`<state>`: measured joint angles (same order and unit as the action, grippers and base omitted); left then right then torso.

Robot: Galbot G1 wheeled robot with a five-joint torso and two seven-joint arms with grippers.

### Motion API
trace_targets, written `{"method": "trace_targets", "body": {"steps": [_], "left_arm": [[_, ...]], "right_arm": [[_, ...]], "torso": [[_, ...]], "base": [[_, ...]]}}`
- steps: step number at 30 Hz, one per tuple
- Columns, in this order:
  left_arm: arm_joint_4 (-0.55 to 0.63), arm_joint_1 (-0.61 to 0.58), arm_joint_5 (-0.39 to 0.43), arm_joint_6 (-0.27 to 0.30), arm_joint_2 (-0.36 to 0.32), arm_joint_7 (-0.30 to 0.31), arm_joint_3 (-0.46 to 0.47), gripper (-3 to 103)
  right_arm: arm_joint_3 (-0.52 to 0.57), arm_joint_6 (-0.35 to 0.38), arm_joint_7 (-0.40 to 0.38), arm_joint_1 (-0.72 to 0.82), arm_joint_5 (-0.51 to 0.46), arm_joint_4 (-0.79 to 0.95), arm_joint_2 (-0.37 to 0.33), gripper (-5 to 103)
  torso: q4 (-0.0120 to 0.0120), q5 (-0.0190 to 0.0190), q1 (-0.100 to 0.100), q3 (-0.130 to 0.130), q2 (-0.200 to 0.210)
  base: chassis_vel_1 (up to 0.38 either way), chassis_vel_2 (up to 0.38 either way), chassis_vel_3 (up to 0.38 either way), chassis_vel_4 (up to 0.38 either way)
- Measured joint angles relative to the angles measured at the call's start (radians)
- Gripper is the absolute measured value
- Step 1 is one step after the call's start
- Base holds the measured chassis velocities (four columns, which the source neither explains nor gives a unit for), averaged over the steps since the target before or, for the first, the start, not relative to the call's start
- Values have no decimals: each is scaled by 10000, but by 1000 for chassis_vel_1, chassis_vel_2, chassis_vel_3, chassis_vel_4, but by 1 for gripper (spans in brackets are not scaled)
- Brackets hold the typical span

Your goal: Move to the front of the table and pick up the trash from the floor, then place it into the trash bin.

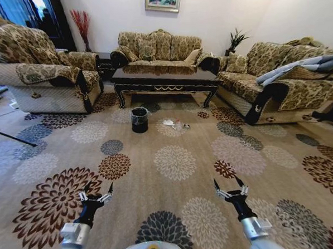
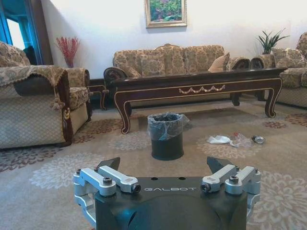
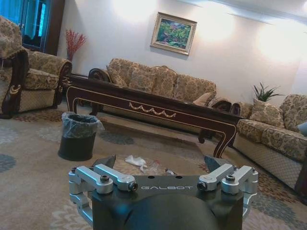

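With both the left gripper (image 1: 97, 191) and right gripper (image 1: 229, 187) held agape and empty at lower frame, the trash (image 1: 175, 124), lying mid-frame right of the bin (image 1: 139, 119), was judged light, crushable, best pinched at the paper.

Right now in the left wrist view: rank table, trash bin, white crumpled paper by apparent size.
1. table, spans most of the view's width.
2. trash bin, far smaller though it stands nearer the camera.
3. white crumpled paper, smallest, on the floor beside the bin, at a similar depth.
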<state>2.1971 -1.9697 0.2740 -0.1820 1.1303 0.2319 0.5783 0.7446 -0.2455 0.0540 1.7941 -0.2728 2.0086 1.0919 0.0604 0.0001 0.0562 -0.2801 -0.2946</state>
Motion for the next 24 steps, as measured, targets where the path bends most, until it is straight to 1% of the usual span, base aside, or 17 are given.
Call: {"method": "trace_targets", "body": {"steps": [4, 6, 10, 15, 20, 23, 24], "left_arm": [[171, -192, -29, -54, -49, 7, 166, 100], [290, -336, -45, -47, -64, 77, 276, 100], [271, -511, -91, -50, -79, 164, 321, 100], [200, -735, -130, -136, -50, 209, 276, 100], [148, -807, -221, -212, 4, 221, 156, 100], [131, -823, -336, -248, 75, 236, 52, 100], [131, -823, -336, -248, 75, 236, 52, 100]], "right_arm": [[-94, 74, -48, -177, -51, -108, -139, 100], [-146, 145, -190, -313, -75, -208, -230, 100], [-223, 256, -319, -549, -188, -373, -389, 100], [-283, 347, -351, -832, -434, -608, -563, 100], [-263, 347, -351, -853, -524, -706, -576, 100], [-211, 311, -340, -829, -539, -769, -550, 100], [-211, 311, -340, -829, -539, -769, -550, 100]], "torso": [[0, -1, -44, 107, 153], [1, -1, -77, 175, 253], [0, -1, -118, 270, 388], [0, 0, -181, 411, 593], [0, -1, -230, 520, 751], [1, -1, -270, 646, 915], [1, -1, -270, 646, 915]], "base": [[0, 0, 0, 0], [0, 0, 0, 0], [0, 0, 0, 0], [0, 0, 0, 0], [0, 0, 0, 0], [0, 0, 0, 0], [0, 0, 0, 0]]}}
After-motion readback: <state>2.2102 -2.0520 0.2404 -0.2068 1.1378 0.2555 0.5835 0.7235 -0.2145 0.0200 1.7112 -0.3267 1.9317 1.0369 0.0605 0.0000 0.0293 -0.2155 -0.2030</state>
